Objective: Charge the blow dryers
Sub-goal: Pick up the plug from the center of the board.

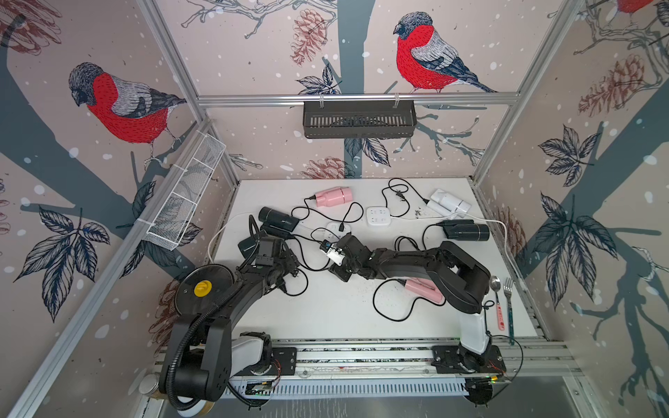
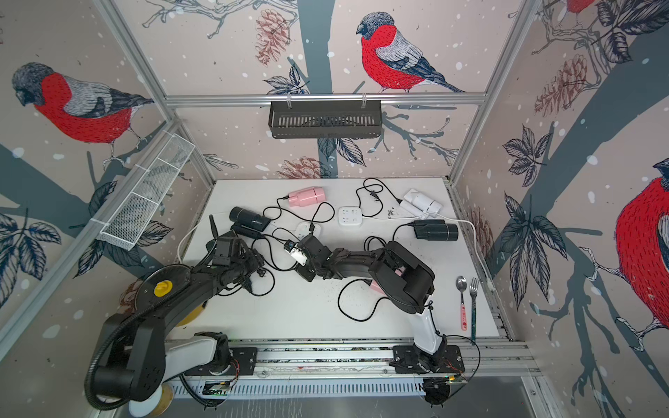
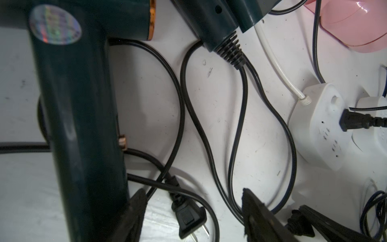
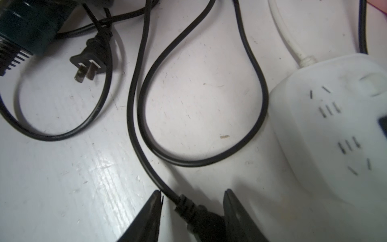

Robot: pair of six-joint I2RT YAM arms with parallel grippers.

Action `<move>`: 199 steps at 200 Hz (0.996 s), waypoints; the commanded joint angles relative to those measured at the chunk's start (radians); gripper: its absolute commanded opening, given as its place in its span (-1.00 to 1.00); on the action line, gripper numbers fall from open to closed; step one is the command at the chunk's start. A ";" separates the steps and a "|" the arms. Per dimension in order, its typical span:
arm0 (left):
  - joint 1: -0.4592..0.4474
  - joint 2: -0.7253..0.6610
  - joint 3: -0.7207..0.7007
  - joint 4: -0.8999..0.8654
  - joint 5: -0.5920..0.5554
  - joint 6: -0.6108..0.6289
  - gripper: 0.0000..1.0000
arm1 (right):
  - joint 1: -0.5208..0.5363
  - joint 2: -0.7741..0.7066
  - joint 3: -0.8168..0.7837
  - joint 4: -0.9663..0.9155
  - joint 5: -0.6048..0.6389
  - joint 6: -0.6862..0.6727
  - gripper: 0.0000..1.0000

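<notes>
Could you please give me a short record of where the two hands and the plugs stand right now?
left hand: open over a loose plug
right hand: open, another plug lying between its fingers
near power strip: one black plug inserted, some sockets free
far power strip: no plug seen in it

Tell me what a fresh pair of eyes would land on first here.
A tangle of black cords snakes over the middle of the white table, out to the pink blow dryer and the white blow dryer at the back. The right tool stands open around a black plug beside a white power strip. The left tool hangs open over a loose plug next to a dark blow dryer.
</notes>
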 commanded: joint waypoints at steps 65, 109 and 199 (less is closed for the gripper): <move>0.023 -0.205 -0.032 0.067 0.121 0.016 0.39 | 0.012 -0.150 -0.182 0.023 0.064 0.095 -0.33; 0.023 -0.222 -0.070 0.151 0.341 0.021 0.34 | 0.000 -0.162 -0.202 0.079 0.017 0.142 -0.60; -0.025 -0.226 -0.210 0.371 0.468 -0.028 0.29 | -0.031 -0.207 -0.219 0.093 -0.013 0.133 -0.25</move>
